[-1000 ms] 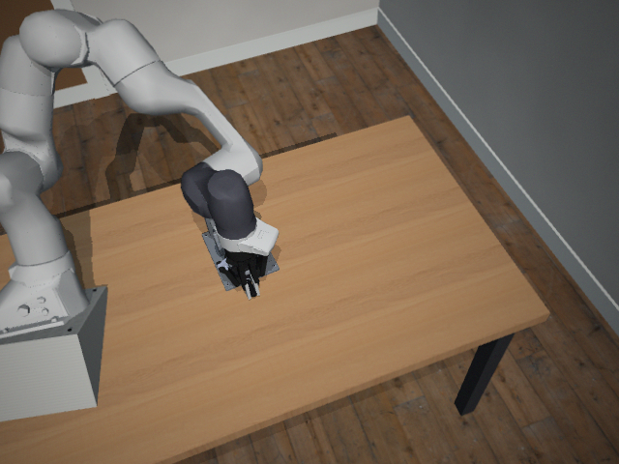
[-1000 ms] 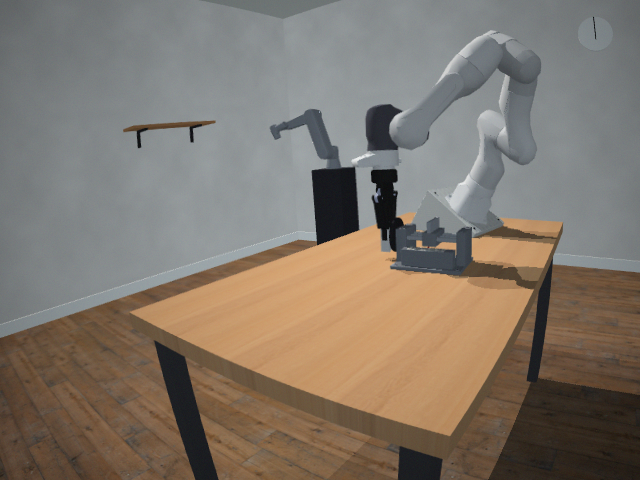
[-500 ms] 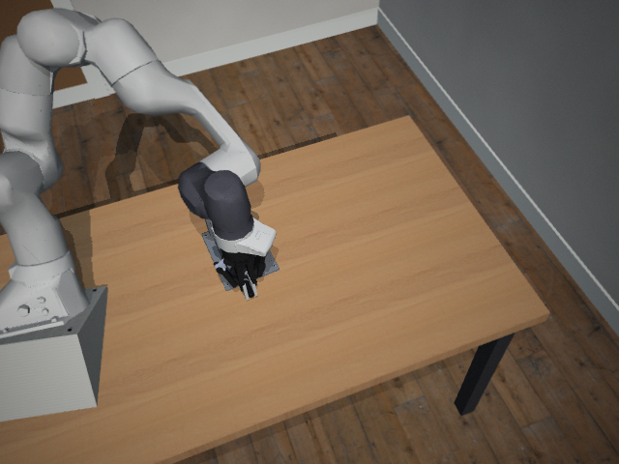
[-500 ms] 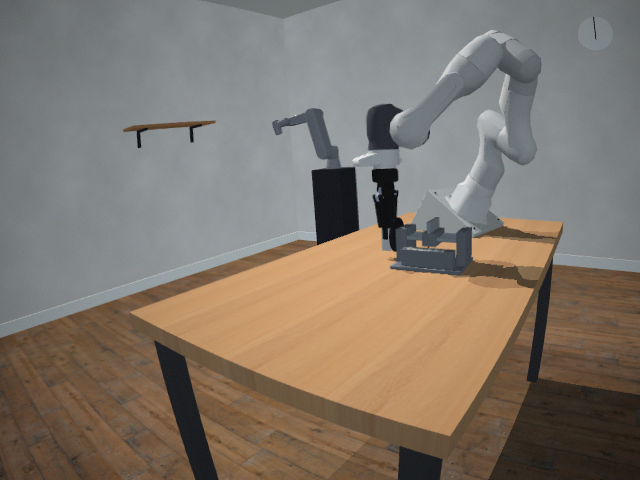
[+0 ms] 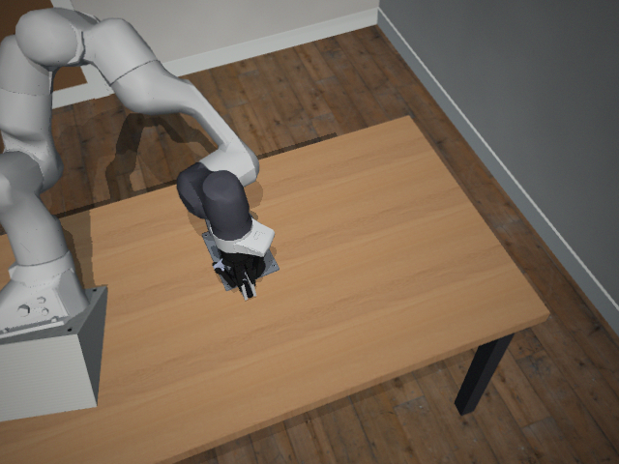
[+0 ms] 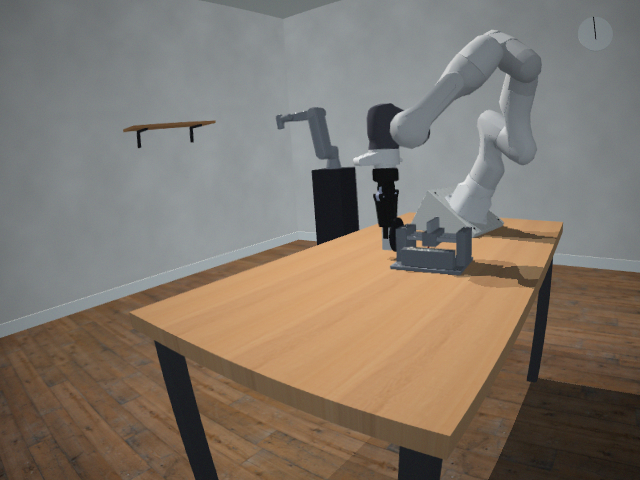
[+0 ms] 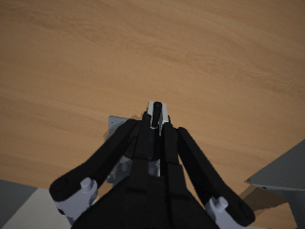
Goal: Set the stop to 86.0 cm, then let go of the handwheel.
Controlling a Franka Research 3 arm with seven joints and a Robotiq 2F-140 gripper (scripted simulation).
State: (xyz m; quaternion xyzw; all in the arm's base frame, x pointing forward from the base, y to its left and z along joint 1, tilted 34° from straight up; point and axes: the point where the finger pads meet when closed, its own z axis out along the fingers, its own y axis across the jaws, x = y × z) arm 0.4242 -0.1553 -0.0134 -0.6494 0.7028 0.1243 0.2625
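A small grey stop fixture [image 6: 433, 245] on a base plate stands on the wooden table near the robot's pedestal. Its dark handwheel [image 6: 395, 234] is at the fixture's left end in the exterior view. My gripper [image 6: 387, 235] hangs straight down over that end and is shut on the handwheel. In the top view the gripper [image 5: 246, 285] covers most of the fixture [image 5: 243, 259]. In the wrist view the black fingers close on a narrow dark piece, with a corner of the grey plate [image 7: 114, 125] showing below. The stop's scale reading is not visible.
The robot's pedestal [image 5: 47, 344] stands at the table's left end. A second arm on a black column [image 6: 333, 204] stands beyond the table. A wall shelf [image 6: 168, 126] and a wall clock [image 6: 594, 33] are far off.
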